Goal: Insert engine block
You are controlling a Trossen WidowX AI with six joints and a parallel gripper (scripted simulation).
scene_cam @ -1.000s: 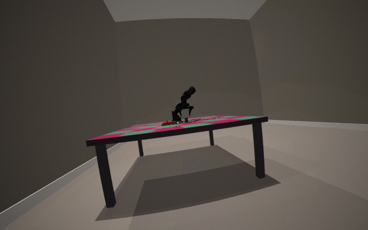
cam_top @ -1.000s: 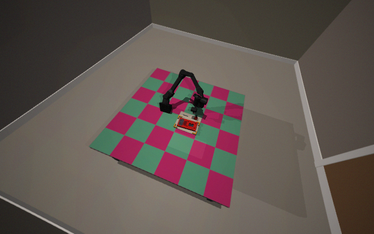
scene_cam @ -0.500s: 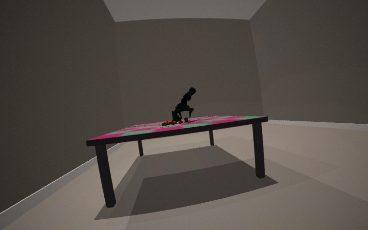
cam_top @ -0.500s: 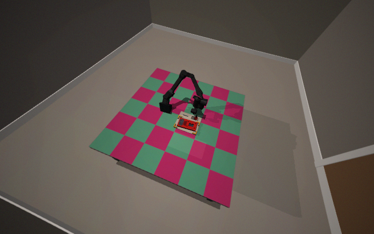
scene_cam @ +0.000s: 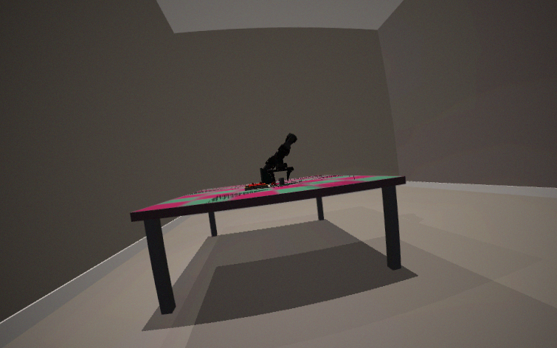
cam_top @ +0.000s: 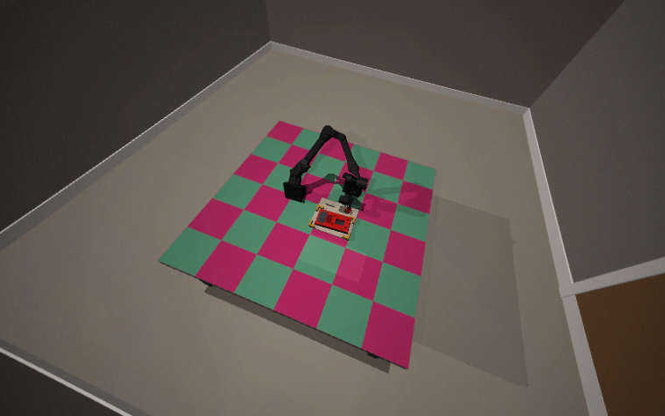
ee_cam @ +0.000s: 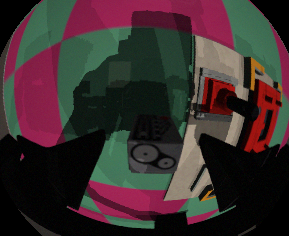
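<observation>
The engine block (ee_cam: 154, 156) (scene_cam: 281, 181) is a dark grey block with two round discs on one face and dark recesses on top. It stands on the table beside the cream board. My gripper (ee_cam: 153, 137) is wide open and empty above it, one finger on either side in the wrist view. The right finger overlaps the board in that view. The red car body (ee_cam: 253, 142) (cam_top: 333, 226) (scene_cam: 256, 184) lies on the board, and its dark opening (ee_cam: 265, 124) (cam_top: 340, 221) shows nothing in it. The rib cannot be made out. In the top view the engine block is not discernible.
The cream board (ee_cam: 214, 52) lies close to the block's right in the wrist view. On it are a red piece in a grey square frame (ee_cam: 202, 80), with a black peg (ee_cam: 243, 107) sticking up, and yellow corner brackets (ee_cam: 256, 72) around the car body.
</observation>
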